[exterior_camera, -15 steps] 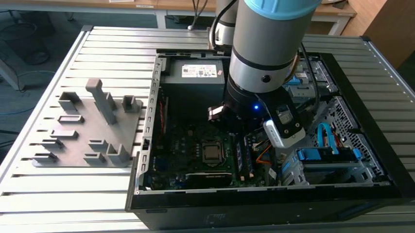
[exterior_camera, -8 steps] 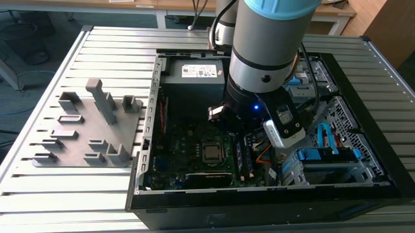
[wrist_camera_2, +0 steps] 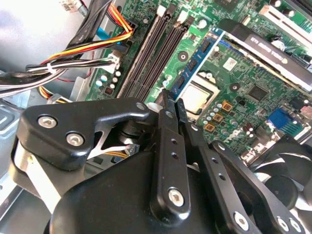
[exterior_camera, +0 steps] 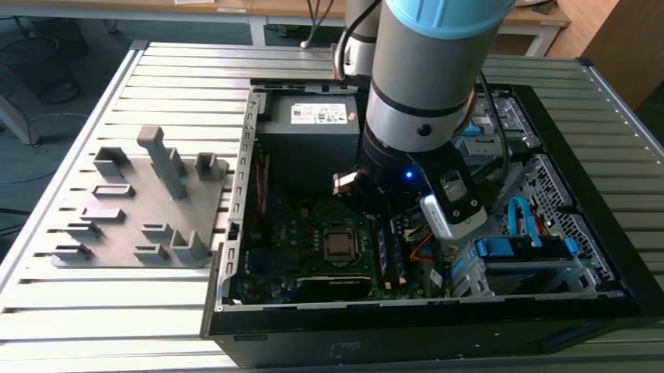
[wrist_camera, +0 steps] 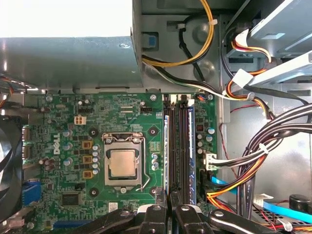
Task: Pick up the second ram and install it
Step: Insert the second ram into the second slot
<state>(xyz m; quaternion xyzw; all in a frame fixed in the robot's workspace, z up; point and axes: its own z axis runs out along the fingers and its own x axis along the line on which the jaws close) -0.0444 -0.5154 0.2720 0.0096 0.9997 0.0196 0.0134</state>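
Observation:
My gripper [wrist_camera_2: 174, 103] hangs low over the motherboard [wrist_camera: 73, 126] inside the open computer case [exterior_camera: 550, 148]. Its two black fingers are shut on a ram stick held between them. Directly below the fingertips [wrist_camera: 157, 214] runs the row of memory slots. The second ram [wrist_camera_2: 197, 61] appears to be the dark blue-green stick held in my gripper above the board. In the first wrist view the ram [wrist_camera: 167, 151] lines up with my gripper [wrist_camera: 170, 215]. Another blue board edge [wrist_camera: 192, 156] stands in a slot, with dark slots between them.
Bundles of black, yellow and orange cables [wrist_camera: 263, 146] crowd the side of the slots away from the processor. A grey power supply [exterior_camera: 311, 124] sits at the back of the case. A grey fixture with upright blocks [exterior_camera: 145, 202] lies on the slatted table at the exterior view's left.

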